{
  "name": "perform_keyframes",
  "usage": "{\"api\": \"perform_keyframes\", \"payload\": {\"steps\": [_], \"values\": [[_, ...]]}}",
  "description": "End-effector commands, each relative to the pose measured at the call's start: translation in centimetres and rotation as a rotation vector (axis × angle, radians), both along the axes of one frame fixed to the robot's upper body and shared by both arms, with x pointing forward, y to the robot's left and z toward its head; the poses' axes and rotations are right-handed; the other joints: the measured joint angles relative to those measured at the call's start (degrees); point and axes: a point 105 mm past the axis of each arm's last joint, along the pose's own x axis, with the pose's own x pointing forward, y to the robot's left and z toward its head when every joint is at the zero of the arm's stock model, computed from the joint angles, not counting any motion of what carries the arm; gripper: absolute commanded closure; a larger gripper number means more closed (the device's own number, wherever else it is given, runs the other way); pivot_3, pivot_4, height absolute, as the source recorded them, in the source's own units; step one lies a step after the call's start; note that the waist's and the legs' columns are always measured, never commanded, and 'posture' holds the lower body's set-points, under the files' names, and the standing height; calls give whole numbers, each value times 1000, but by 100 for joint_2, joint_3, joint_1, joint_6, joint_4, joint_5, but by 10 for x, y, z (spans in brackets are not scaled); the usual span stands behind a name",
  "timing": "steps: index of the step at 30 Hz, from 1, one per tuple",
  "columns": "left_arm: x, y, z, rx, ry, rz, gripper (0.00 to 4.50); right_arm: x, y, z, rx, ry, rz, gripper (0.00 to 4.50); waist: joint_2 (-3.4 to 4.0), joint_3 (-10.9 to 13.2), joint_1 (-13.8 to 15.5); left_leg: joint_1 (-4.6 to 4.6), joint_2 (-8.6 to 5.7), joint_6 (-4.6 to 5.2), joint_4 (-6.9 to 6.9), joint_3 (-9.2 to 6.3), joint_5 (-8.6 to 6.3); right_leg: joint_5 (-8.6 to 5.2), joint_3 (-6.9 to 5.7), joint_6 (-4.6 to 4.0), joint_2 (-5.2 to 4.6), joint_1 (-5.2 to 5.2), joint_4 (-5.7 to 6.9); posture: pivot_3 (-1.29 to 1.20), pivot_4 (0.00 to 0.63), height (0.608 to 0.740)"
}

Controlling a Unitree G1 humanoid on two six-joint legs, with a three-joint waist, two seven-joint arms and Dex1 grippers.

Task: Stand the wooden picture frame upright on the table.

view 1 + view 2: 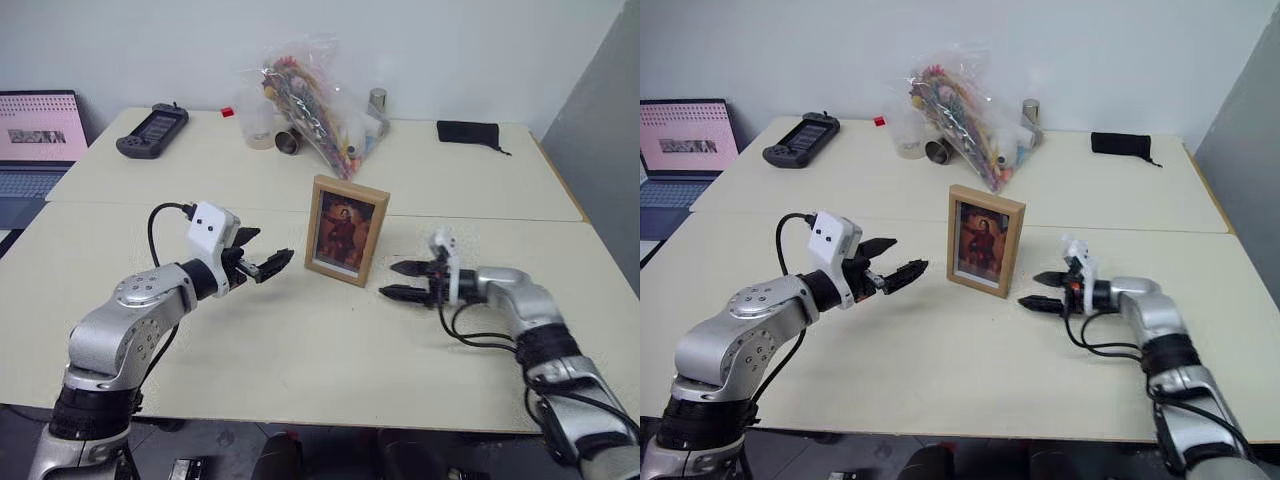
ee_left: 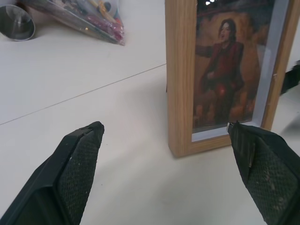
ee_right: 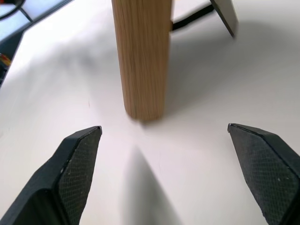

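The wooden picture frame (image 1: pixel 346 230) stands upright on the pale table (image 1: pixel 300 350), its reddish-brown portrait facing me. In the right wrist view its wooden side edge (image 3: pixel 142 56) rises from the tabletop, with the fold-out stand (image 3: pixel 224 14) propped behind it. My left gripper (image 1: pixel 262 262) hovers open a short way to the frame's left, touching nothing. Just to the frame's right, low over the table, my right gripper (image 1: pixel 406 281) is open and clear of it. The left wrist view looks at the frame's front (image 2: pixel 225 70) between two spread fingers (image 2: pixel 77 164).
At the table's back lie a clear plastic bag of assorted items (image 1: pixel 315 105), metal cups (image 1: pixel 288 142), a black handheld game console (image 1: pixel 153 130) and a black pouch (image 1: pixel 468 132). A laptop (image 1: pixel 38 140) sits off the far left. A seam (image 1: pixel 500 218) crosses the tabletop.
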Motion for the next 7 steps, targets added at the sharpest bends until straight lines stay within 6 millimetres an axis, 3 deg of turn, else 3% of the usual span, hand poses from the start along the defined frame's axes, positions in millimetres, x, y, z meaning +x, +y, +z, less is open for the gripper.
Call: {"api": "perform_keyframes", "payload": {"steps": [1,7], "values": [[6,17,16,-1,-6,-23,0,-20,-20,56,16,-154,-58,34,3,2,4,1,3,0,0,1,0,0,2,0,2,0,-4,0,150,740],[12,30,23,-19,40,-55,0,-39,-6,83,42,-219,-106,34,5,3,-76,10,9,0,-13,4,0,-1,5,3,8,1,-10,0,150,740]]}}
